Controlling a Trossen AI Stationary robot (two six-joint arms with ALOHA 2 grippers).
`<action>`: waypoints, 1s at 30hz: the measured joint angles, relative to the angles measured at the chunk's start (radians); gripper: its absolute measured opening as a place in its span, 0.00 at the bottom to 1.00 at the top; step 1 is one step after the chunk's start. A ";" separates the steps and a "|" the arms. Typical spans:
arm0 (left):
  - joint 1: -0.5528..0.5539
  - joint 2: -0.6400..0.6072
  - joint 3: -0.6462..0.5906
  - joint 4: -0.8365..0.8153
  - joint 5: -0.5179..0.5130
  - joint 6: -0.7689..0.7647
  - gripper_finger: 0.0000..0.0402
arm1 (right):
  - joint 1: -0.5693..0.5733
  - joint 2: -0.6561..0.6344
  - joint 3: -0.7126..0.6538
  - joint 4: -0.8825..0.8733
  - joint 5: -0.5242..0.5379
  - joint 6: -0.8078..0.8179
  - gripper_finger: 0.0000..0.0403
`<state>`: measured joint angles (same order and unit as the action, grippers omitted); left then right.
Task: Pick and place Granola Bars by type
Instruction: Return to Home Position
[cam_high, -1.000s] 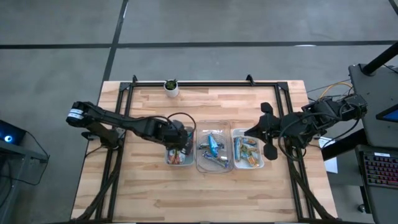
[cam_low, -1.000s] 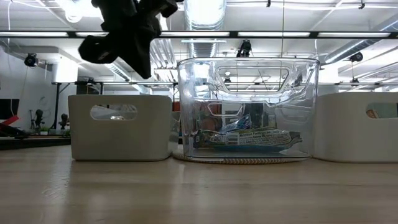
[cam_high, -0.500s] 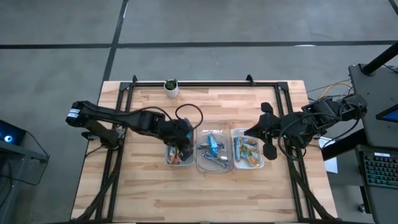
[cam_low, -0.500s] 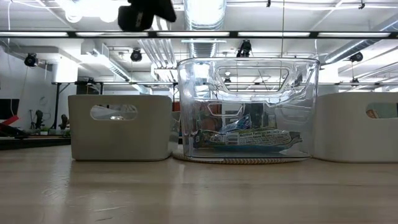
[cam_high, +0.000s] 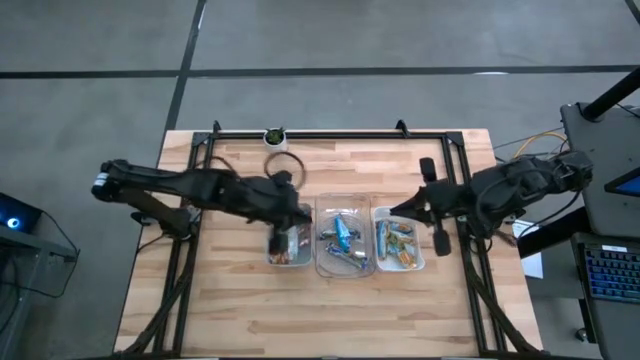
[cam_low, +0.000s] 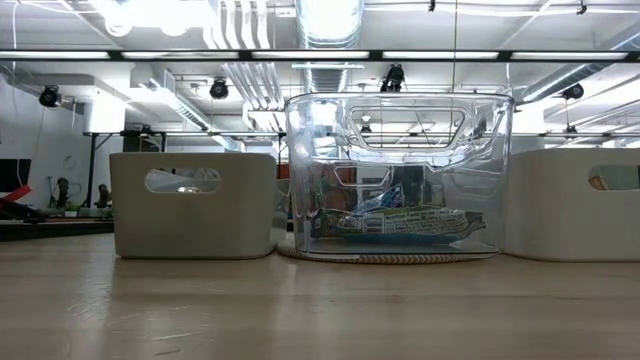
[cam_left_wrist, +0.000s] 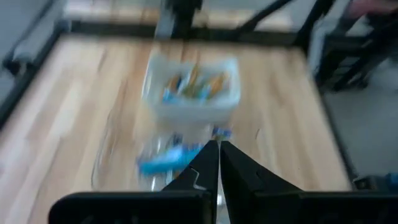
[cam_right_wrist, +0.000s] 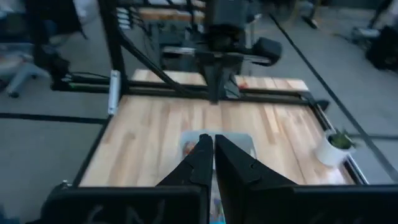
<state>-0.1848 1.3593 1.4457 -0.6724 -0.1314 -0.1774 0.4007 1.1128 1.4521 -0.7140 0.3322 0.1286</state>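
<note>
Both sets of fingers are pinched tight on nothing: left gripper (cam_left_wrist: 217, 148) up over the bins (cam_high: 345, 275), right gripper (cam_right_wrist: 208, 142) beside their right end. Granola bars (cam_high: 340, 238) are sitting in the bins on the worktop (cam_high: 240, 310), clear of both.

Blue-wrapped granola bars (cam_high: 343, 235) show through the clear bin (cam_low: 400, 130); brown-orange bars (cam_high: 288, 252) colour the pale grey bin (cam_high: 290, 266), green-tan bars (cam_high: 400, 245) the off-white bin (cam_high: 400, 268). Light plank-striped wooden counter (cam_high: 240, 300), black frame (cam_high: 330, 134), white pot (cam_high: 275, 142), green plant (cam_high: 274, 132).
</note>
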 joint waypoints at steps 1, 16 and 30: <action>0.000 -0.026 -0.015 0.034 0.013 0.019 0.00 | 0.000 -0.008 -0.001 0.011 -0.015 -0.010 0.02; 0.019 -0.361 -0.333 0.491 0.147 0.138 0.00 | -0.385 -0.144 -0.171 0.367 -0.612 -0.140 0.02; 0.061 -0.566 -0.519 0.474 0.183 -0.014 0.00 | -0.572 -0.471 -0.538 0.355 -0.670 -0.076 0.02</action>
<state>-0.1238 0.7929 0.9264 -0.1982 0.0521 -0.1914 -0.1715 0.6423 0.9142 -0.3586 -0.3375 0.0530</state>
